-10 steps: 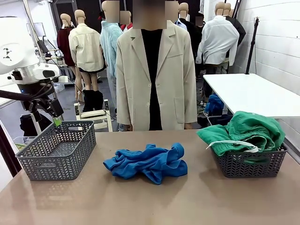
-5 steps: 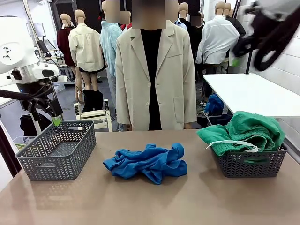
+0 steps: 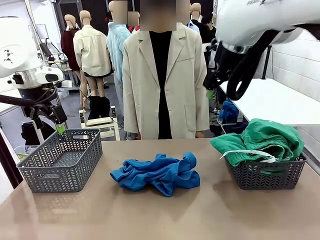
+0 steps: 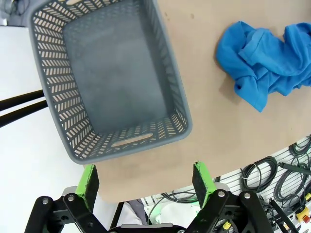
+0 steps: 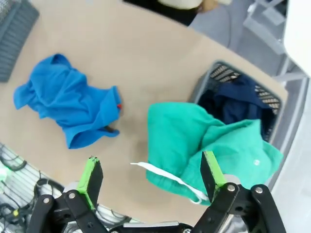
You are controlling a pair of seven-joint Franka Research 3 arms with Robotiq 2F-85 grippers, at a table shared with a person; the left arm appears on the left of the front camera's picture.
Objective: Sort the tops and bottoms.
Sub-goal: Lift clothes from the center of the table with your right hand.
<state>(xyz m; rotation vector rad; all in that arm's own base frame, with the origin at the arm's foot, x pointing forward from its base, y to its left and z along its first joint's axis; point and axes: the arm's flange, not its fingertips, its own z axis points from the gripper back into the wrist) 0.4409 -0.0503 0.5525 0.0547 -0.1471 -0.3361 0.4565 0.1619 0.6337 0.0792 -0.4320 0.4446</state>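
Blue top (image 3: 156,173) is lying crumpled mid-table, between both baskets. Green drawstring bottoms (image 3: 260,140) are spilling over the 3 o'clock basket (image 3: 267,172), covering navy bottoms (image 5: 238,104). Left gripper (image 4: 146,183) and right gripper (image 5: 151,175) are hovering wide apart, gripping nothing.

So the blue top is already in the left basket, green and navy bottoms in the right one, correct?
Not quite. The blue top lies on the table between the baskets; the left basket holds nothing, as the left wrist view shows. The green and navy bottoms are in the right basket.
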